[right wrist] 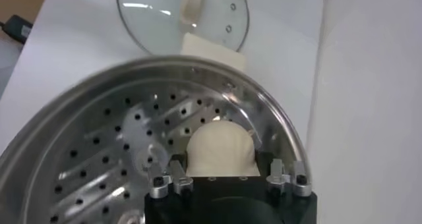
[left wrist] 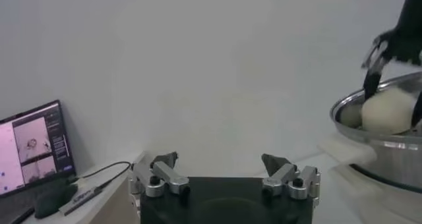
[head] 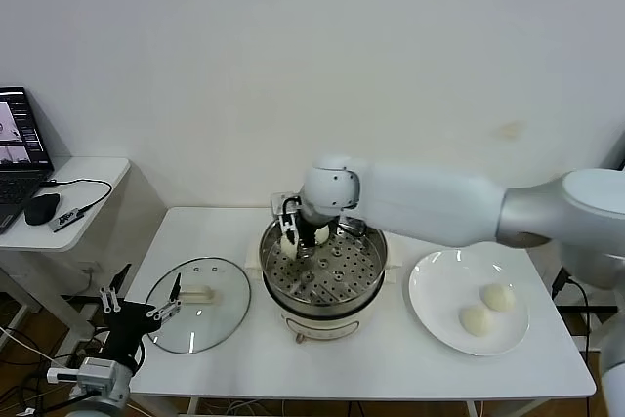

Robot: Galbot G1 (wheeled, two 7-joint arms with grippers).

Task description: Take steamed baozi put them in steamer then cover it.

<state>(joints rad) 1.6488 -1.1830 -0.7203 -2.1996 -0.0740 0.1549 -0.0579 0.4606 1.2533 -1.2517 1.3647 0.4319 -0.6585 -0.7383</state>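
The steamer stands mid-table, its perforated tray bare on the side nearest the cover. My right gripper reaches down into its far-left part and is shut on a cream-white baozi, which sits low over the tray; that baozi also shows above the pot's rim. Two more baozi lie on the white plate to the right. The glass cover lies flat on the table left of the steamer. My left gripper hangs open and empty off the table's front-left corner.
A low side table at far left carries a laptop, a mouse and a cable. The wall runs close behind the table. The right arm spans the space above the plate and steamer.
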